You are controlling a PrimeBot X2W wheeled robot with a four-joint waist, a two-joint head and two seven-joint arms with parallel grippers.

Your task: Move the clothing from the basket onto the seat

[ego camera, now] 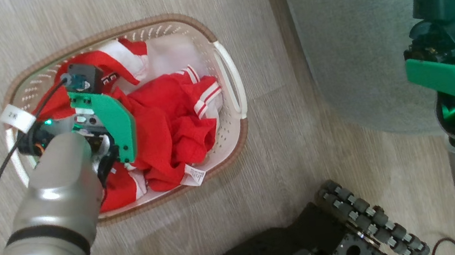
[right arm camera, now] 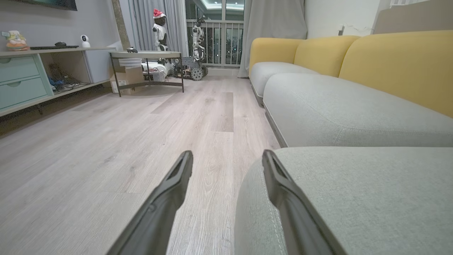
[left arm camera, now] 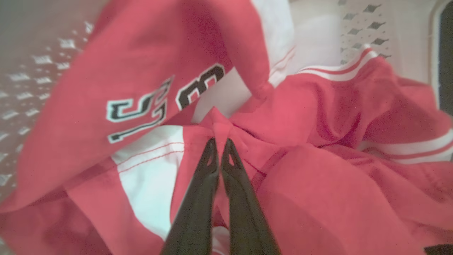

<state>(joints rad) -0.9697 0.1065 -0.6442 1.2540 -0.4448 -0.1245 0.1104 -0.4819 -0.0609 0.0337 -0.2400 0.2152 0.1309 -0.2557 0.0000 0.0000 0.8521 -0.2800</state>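
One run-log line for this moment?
left gripper: shut on clothing in basket | right gripper: open, at seat edge | stage: grasp

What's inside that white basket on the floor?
Red clothing with white stripes fills the basket; the left gripper pinches a fold. Its bottom is mostly covered, so anything under the pile is hidden.

Soft red cloth clothing (ego camera: 172, 125), perforated plastic basket (ego camera: 232, 140), wood-grain floor (ego camera: 286, 154)

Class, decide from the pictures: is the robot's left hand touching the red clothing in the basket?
Touching. The left wrist view shows the left hand shut, its fingers pinching a raised fold of the red clothing.
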